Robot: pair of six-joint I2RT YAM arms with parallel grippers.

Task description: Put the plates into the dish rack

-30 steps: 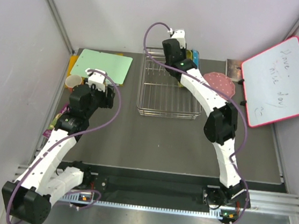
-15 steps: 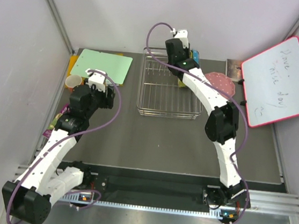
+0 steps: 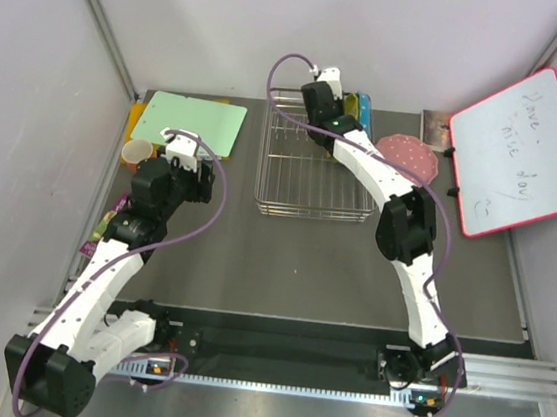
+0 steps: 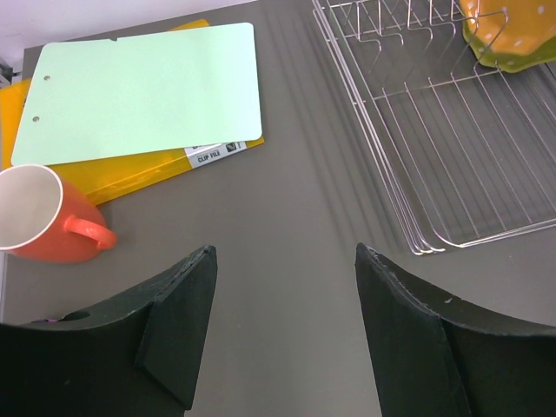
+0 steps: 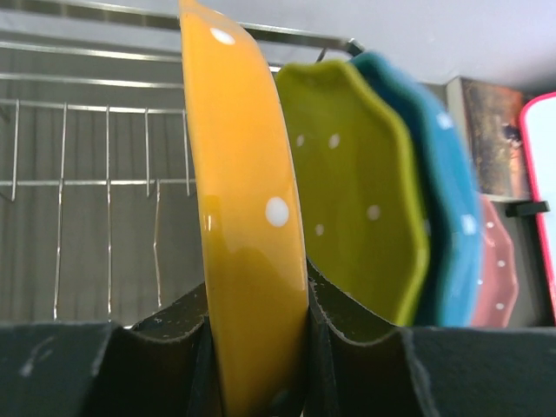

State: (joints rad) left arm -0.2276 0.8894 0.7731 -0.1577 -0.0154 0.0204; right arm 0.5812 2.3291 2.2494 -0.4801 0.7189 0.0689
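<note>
The right arm stretches far out to the 1 o'clock corner of the dish rack [image 3: 310,212], and the right gripper [image 5: 259,347] is clamped on the lower edge of the orange plate [image 5: 239,217] – glossy, white-dotted, standing on edge. Just beside it, at 3 o'clock, the yellow-green plate [image 5: 356,200] and the blue plate [image 5: 439,208] stand upright. The pink plate [image 3: 410,155] lies flat on the table at the rack's 3 o'clock. The left arm is folded – the left gripper [image 4: 285,252] is spread wide above the table, with the orange cup [image 4: 52,226] at its 9 o'clock.
</note>
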